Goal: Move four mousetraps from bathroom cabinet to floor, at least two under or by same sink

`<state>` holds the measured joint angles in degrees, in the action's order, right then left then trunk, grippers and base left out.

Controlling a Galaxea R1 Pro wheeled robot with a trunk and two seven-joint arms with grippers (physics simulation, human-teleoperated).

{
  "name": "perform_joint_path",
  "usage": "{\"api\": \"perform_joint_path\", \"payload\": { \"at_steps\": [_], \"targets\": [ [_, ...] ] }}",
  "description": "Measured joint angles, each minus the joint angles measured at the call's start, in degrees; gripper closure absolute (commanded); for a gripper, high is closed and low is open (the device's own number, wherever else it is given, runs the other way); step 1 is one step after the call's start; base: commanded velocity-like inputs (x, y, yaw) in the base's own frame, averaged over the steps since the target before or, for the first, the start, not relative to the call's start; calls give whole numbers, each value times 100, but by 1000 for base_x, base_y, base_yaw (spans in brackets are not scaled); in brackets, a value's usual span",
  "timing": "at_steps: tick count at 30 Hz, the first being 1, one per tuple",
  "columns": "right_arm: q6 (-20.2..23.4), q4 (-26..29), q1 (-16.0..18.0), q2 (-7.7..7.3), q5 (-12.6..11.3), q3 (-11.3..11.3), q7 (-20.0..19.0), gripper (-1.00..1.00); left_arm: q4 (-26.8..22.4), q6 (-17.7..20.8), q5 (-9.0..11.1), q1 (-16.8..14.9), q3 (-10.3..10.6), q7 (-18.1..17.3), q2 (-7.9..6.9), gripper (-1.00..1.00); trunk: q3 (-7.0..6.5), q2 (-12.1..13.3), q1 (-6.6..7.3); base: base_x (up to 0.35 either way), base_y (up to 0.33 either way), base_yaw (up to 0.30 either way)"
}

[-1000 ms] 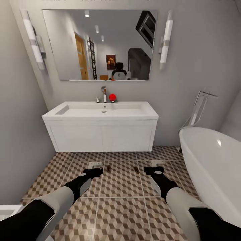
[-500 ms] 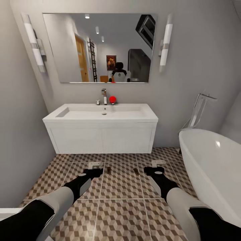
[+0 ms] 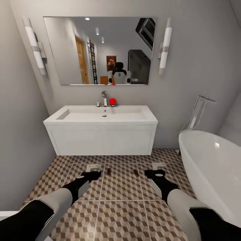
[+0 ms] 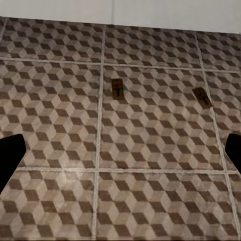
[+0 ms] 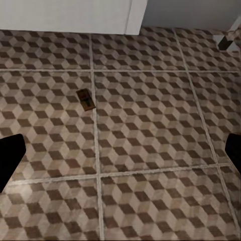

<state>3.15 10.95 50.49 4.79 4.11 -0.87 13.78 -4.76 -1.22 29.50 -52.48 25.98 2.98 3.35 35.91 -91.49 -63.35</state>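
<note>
While both my black grippers, left [image 3: 94,174] and right [image 3: 151,173], hover spread and empty, I note two small dark-brown mousetraps [image 3: 108,171] [image 3: 136,172] flat on the cube-patterned floor tiles [image 3: 122,214], near the white box sink's [image 3: 102,129] front edge.

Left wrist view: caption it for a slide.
Two mousetraps lie apart on the cube-patterned bathroom floor.

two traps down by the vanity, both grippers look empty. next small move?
Probably back the base away and turn toward the cabinet for more traps. Two mousetraps lie flat on the bathroom floor in front of the sink. The left gripper and right gripper hang open above the tiles, holding nothing.
</note>
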Motion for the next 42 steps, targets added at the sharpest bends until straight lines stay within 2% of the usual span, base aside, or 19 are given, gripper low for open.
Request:
{"api": "perform_joint_path", "payload": {
  "at_steps": [6,11,18,23,28,37,42],
  "targets": [
    [0,-316,-4,-23,-5,-6,2,-100,314,-3,194,7,-8,-20,-69,-100,-108,241,132,0,0,0],
    [-10,-629,-5,-53,-5,-10,6,-100,394,17,263,10,-9,-25,-101,-100,-197,441,242,0,0,0],
    [-32,-1104,-5,-310,-9,-3,4,-100,439,46,310,40,-10,-21,-144,-100,-323,722,395,0,0,0],
    [-16,-1208,21,-433,-13,-1,2,-100,448,64,327,51,-15,-25,-218,-100,-413,923,505,0,0,0],
    [10,-1239,33,-489,-14,-3,2,-100,450,76,363,54,-17,-27,-242,-100,-503,1124,615,0,0,0],
    [44,-1264,24,-638,-14,0,-30,-100,458,199,572,105,-18,-32,-261,-100,-665,1485,813,0,0,0],
    [54,-1269,-131,-677,-14,-3,-38,-100,460,297,668,210,-19,-30,-270,-100,-754,1686,923,0,0,0]
  ]
}}
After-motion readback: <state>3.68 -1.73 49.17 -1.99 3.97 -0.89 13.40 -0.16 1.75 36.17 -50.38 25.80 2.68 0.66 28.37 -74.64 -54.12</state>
